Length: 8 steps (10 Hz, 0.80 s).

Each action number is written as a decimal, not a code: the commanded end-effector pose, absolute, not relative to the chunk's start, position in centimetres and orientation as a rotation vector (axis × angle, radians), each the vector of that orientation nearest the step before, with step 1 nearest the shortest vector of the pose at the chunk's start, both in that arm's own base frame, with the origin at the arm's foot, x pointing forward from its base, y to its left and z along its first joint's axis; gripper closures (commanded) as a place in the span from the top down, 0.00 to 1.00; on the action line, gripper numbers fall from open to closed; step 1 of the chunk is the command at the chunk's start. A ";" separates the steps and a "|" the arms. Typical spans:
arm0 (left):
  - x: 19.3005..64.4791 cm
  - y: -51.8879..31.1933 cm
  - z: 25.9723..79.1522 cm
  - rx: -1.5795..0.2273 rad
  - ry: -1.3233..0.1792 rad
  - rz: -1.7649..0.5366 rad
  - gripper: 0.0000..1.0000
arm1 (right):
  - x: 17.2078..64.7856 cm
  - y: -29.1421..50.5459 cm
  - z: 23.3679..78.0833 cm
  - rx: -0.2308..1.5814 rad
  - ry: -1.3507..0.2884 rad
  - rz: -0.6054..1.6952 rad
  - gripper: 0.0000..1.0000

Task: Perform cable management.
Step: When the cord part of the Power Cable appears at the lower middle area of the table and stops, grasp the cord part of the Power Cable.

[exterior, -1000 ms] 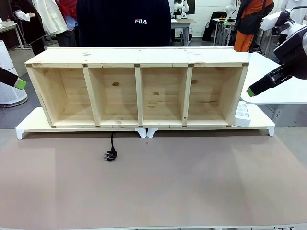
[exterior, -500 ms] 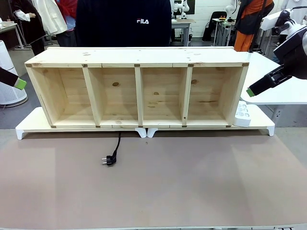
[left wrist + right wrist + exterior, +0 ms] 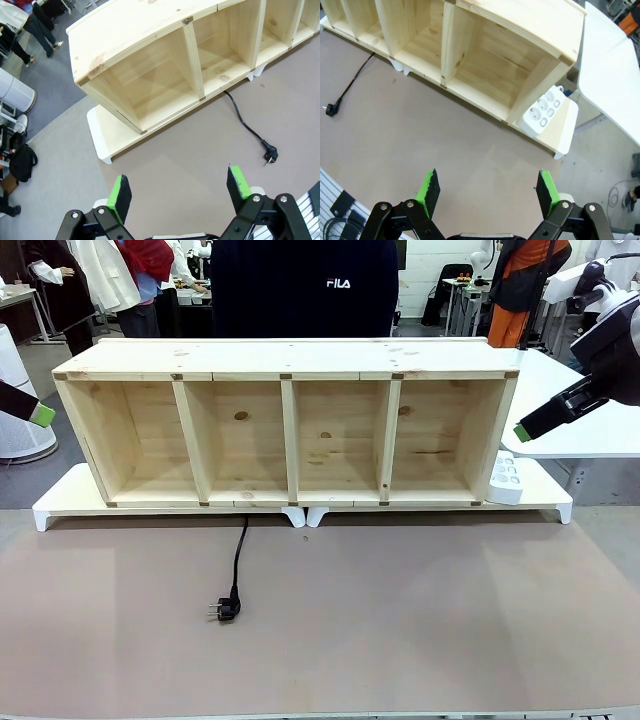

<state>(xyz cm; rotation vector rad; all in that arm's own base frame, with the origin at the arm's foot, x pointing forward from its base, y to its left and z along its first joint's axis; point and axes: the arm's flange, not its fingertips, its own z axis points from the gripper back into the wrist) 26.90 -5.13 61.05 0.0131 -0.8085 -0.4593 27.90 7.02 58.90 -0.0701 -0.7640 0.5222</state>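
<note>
Well, the left claw [image 3: 179, 189] and right claw [image 3: 488, 192] hang released, the cable [image 3: 238, 552] lying loose on the counter [image 3: 430, 620].

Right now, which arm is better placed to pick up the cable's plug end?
Left, likely: the cable plug lies left of centre, nearer the open left gripper; the open right gripper hangs by the power strip.

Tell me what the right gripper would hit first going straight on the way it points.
Most likely the bare table in front of the shelf, near its right end. The right gripper, jaws open, has nothing nearer in line; the power strip lies aside. Depth unclear.
</note>
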 end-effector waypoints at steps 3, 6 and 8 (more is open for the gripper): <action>27.1 -5.2 61.0 0.011 -0.814 -0.459 1.00 | 27.9 7.0 58.9 -0.070 -0.765 0.523 1.00; 27.1 -5.2 61.0 0.011 -0.814 -0.459 1.00 | 27.9 7.0 58.9 -0.070 -0.765 0.523 1.00; 27.1 -5.2 61.0 0.011 -0.814 -0.459 1.00 | 27.9 7.0 58.9 -0.070 -0.765 0.523 1.00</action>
